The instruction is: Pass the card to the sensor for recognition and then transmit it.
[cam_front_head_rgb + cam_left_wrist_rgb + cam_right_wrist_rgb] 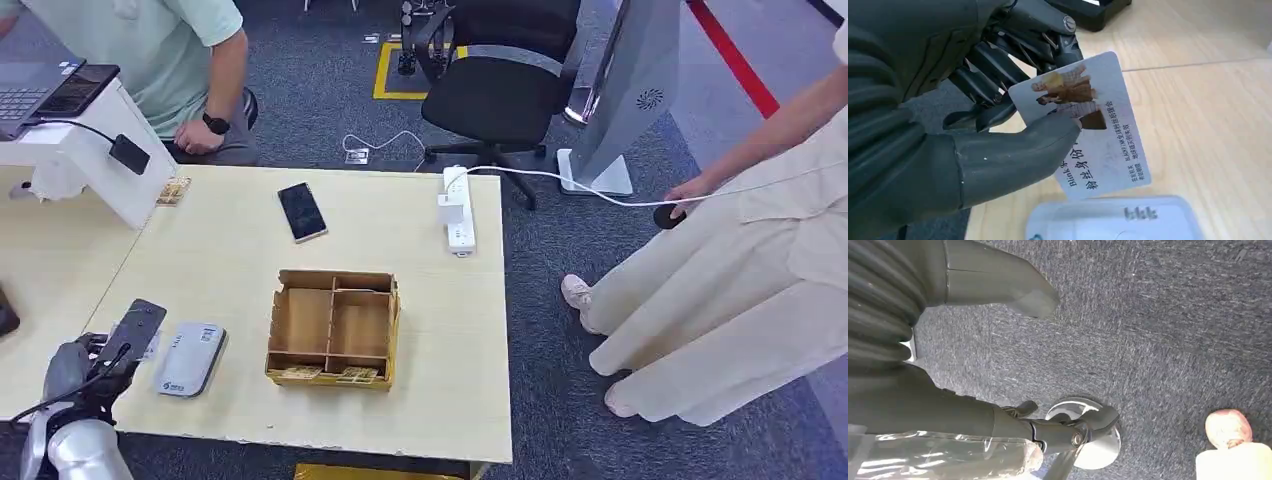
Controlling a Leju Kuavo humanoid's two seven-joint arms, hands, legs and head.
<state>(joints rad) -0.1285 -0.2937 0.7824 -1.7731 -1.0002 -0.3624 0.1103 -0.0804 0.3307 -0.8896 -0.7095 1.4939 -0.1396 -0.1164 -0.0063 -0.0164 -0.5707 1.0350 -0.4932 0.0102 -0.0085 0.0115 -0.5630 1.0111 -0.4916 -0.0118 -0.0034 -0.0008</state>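
Pale tabletop point(250, 270) is seen from the head view, where the left hand point(95, 365) is held beside the grey sensor point(190, 358). Printed figures on the card point(1083, 125), pinched by thumb and fingers, are revealed at the left wrist. Grey carpet point(1158, 330) is seen under the right hand point(998, 287), which is open.

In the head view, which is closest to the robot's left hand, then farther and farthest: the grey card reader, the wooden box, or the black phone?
From the left hand:
1. Grey card reader, right beside it.
2. Wooden box, mid-table.
3. Black phone, toward the far edge.
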